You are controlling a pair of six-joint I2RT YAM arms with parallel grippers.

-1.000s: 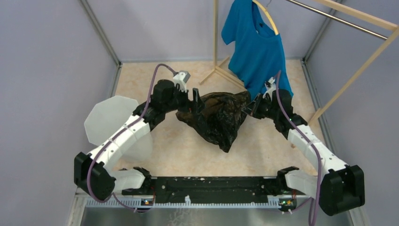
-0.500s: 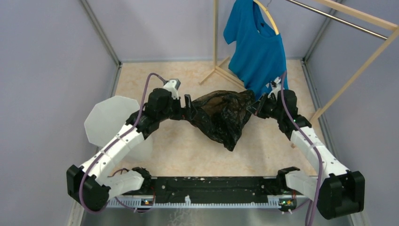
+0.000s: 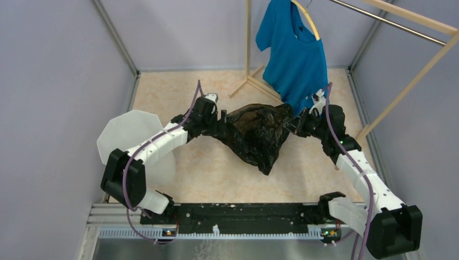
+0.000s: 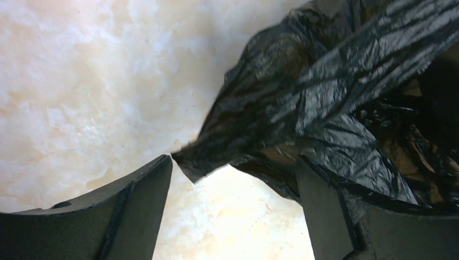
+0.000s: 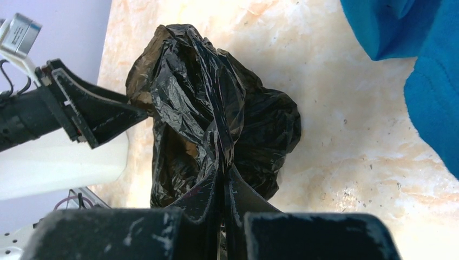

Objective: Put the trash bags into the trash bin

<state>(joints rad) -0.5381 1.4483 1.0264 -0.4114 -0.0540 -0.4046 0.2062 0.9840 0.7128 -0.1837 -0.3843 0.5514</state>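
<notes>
The black crinkled trash bag (image 3: pixel 258 135) hangs above the floor between my two grippers. My right gripper (image 3: pixel 292 123) is shut on its right edge; in the right wrist view the closed jaws (image 5: pixel 223 173) pinch a fold of the bag (image 5: pixel 205 108). My left gripper (image 3: pixel 221 124) is at the bag's left edge. In the left wrist view it (image 4: pixel 234 162) is open, and a corner of the bag (image 4: pixel 325 92) hangs at its fingertips and passes behind the right finger. The white translucent trash bin (image 3: pixel 127 135) stands to the left, partly behind my left arm.
A blue T-shirt (image 3: pixel 295 54) hangs on a wooden rack (image 3: pixel 248 43) at the back right, just behind my right gripper; it also shows in the right wrist view (image 5: pixel 427 81). Grey walls enclose the marbled floor on three sides.
My left arm has swung its elbow back toward its base and stretched out. Its gripper stays at the bag's left edge. The bag and right gripper have barely moved.
</notes>
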